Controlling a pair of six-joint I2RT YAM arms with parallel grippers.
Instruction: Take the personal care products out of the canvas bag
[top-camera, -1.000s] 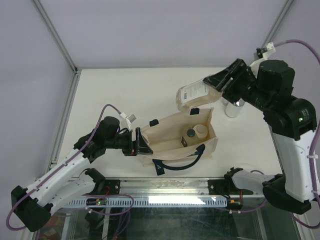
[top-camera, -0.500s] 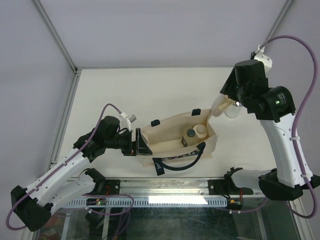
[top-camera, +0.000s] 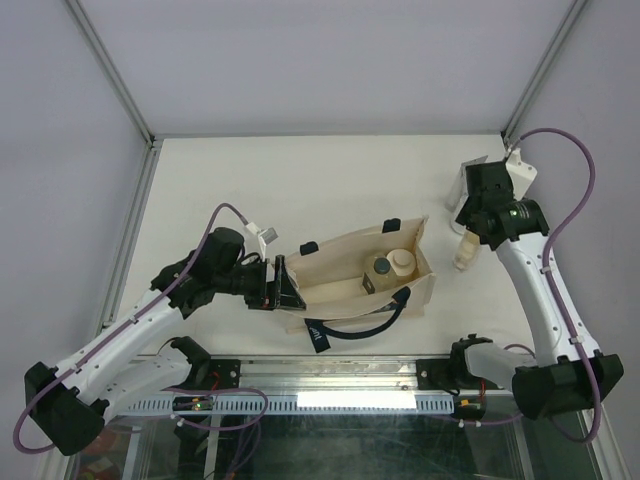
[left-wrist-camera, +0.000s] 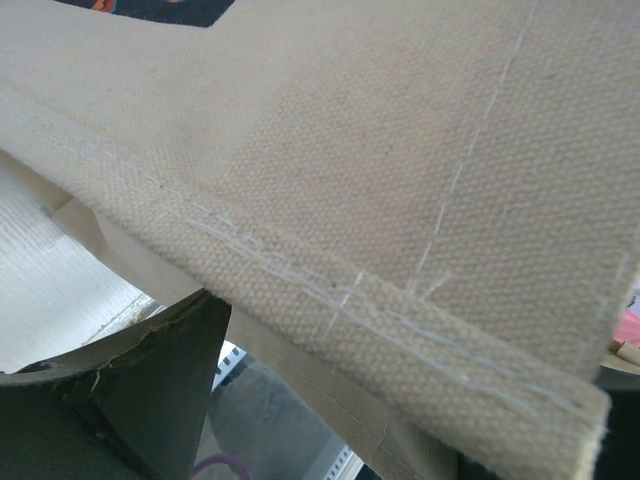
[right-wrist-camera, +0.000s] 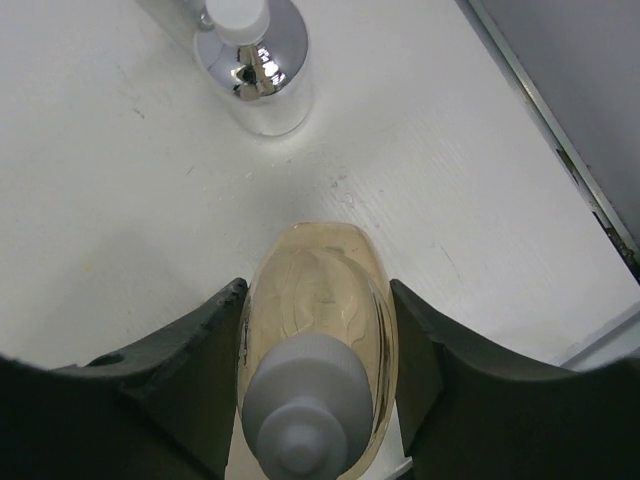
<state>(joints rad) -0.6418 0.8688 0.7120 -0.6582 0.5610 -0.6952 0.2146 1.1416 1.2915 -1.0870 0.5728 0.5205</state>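
— What has your left hand got?
— My left hand (top-camera: 283, 285) stays pinched shut on the left rim of the canvas bag (top-camera: 340, 268), as it was a second ago. A dark-capped bottle (top-camera: 381, 268) and a tan-capped bottle (top-camera: 401, 262) stand inside, at the bag's right end.
— And your right?
— My right hand (top-camera: 467, 238) clasps the yellowish bottle (right-wrist-camera: 318, 285). A second ago I held it tilted, high over the bag's far corner. Now it is lower, still above the tabletop (top-camera: 300, 190), right of the bag and near the silvery tube (right-wrist-camera: 258, 60).
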